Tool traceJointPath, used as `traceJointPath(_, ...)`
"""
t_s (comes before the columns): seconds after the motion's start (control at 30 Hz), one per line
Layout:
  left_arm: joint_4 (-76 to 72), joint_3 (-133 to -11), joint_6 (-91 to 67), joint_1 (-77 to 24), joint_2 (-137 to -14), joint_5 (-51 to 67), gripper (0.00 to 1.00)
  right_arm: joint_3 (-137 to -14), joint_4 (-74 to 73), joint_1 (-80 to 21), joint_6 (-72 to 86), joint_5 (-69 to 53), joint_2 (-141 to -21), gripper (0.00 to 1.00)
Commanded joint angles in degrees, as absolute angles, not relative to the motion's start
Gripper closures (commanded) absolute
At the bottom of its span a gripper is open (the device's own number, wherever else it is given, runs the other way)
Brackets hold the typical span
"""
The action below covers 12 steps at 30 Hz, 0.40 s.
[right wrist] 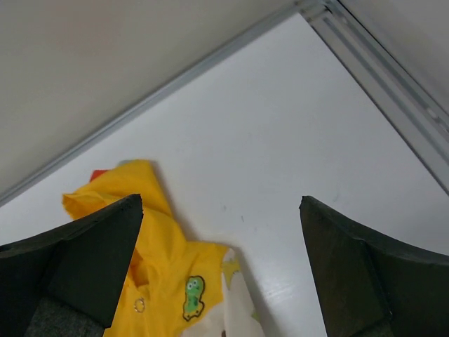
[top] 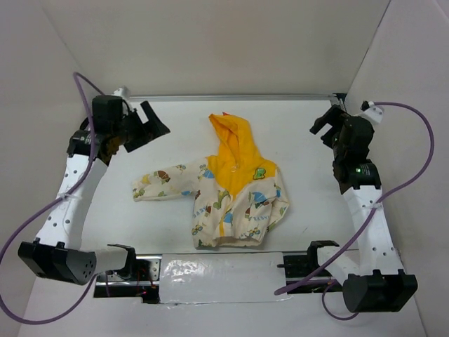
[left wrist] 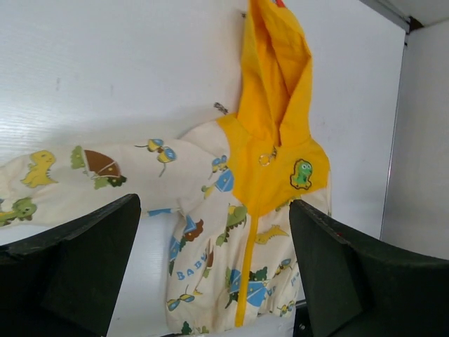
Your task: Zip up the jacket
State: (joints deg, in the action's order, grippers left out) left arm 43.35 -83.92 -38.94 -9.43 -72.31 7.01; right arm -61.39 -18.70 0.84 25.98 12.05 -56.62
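The jacket [top: 231, 189] lies flat and front up at the centre of the white table [top: 302, 151]. Its hood [top: 231, 137] points toward the far wall and one sleeve [top: 165, 182] extends to the left. The yellow zipper strip [top: 226, 223] runs down to the hem. The left gripper [top: 145, 126] hangs at far left and the right gripper [top: 325, 123] at far right. Both have their fingers spread wide, hold nothing and are well apart from the garment. A reflective strip [top: 217, 275] lies along the near edge, just beside the hem.

Bare table [top: 295, 147] stretches from the jacket [top: 231, 189] to the left gripper [top: 149, 126] and the right gripper [top: 324, 128]. Left of the jacket's body, its outstretched sleeve [top: 161, 184] crosses the surface. White walls [top: 210, 42] stand well beyond.
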Motion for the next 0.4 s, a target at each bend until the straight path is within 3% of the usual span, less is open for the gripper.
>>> traceJointPath(0.0,44.7,-81.9,-37.4,-5.2,-68.7,10.5,0.01,-60.8,-25.1,1.2,28.0,19.4,-54.0,0.0)
traceJointPath(0.37,40.8,-73.0,-36.9,-2.7,-60.5,15.4,0.01,-57.6,-27.0,1.1,28.6,18.3,-43.8,0.0)
